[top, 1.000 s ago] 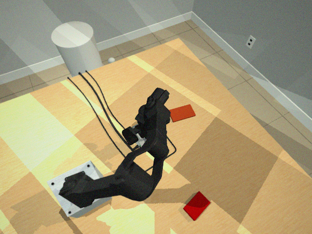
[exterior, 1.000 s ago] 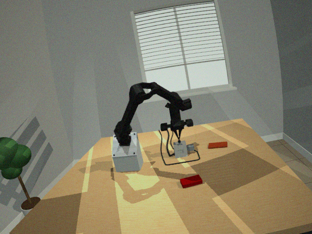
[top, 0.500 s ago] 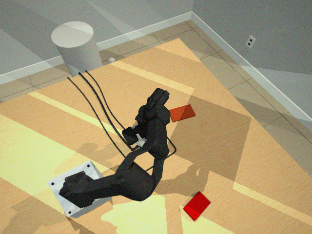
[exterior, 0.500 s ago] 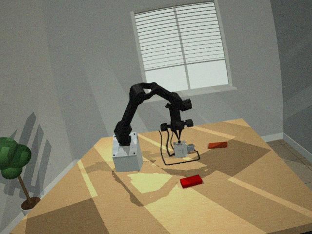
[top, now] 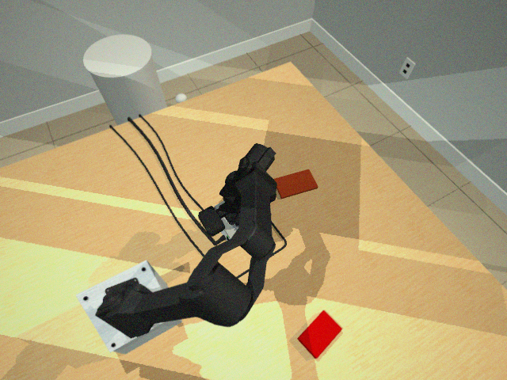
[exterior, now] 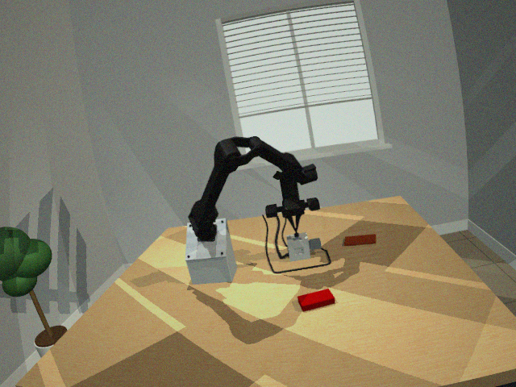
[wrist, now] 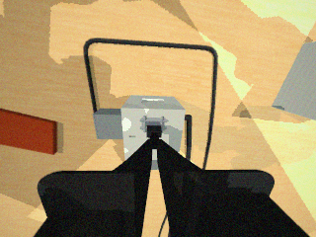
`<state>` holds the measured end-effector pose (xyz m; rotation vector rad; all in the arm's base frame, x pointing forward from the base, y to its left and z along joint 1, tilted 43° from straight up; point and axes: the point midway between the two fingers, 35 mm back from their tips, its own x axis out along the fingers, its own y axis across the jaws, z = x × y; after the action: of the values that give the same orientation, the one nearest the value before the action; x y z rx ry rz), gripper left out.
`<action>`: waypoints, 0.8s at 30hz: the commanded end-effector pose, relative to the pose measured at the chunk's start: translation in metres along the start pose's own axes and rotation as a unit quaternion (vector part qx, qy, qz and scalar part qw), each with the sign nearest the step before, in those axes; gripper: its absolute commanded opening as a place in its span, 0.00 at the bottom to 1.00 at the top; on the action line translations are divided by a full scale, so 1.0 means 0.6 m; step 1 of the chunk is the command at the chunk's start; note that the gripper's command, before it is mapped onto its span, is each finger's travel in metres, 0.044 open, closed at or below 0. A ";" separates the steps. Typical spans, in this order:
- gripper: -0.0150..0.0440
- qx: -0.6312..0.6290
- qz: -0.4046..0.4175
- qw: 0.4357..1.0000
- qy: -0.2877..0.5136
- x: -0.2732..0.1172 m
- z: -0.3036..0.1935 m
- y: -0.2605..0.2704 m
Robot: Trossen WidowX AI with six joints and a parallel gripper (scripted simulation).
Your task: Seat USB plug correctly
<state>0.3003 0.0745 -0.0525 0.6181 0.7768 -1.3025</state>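
The block [top: 319, 334] [exterior: 316, 300] nearest the desk's front edge is bright red; the wood-grained desk [top: 409, 294] [exterior: 375, 345] [wrist: 163, 69] is tan.

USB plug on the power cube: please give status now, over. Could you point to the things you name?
Tool [exterior: 296, 234] [wrist: 154, 143] shut on USB plug [wrist: 154, 129], at top of power cube [exterior: 298, 247] [wrist: 133, 148]. Seating depth, orientation unclear. Black cable [exterior: 301, 268] [wrist: 148, 44] loops beside cube; snag possible.

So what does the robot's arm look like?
The arm is dark black all over, with chunky, blocky joints. One part of it splits into two curved bars with a gap between them. Its jaws are black too: wide at the top, then narrowing to thin points like a beak. I can't see any stickers or writing on it.
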 end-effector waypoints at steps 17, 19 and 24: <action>0.25 -0.002 0.001 1.000 0.000 0.005 0.000 0.000; 0.25 -0.002 0.001 1.000 0.000 0.005 0.000 0.000; 0.25 -0.002 0.001 1.000 0.000 0.006 0.000 0.000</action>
<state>0.3004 0.0727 -0.0547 0.6188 0.7782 -1.3028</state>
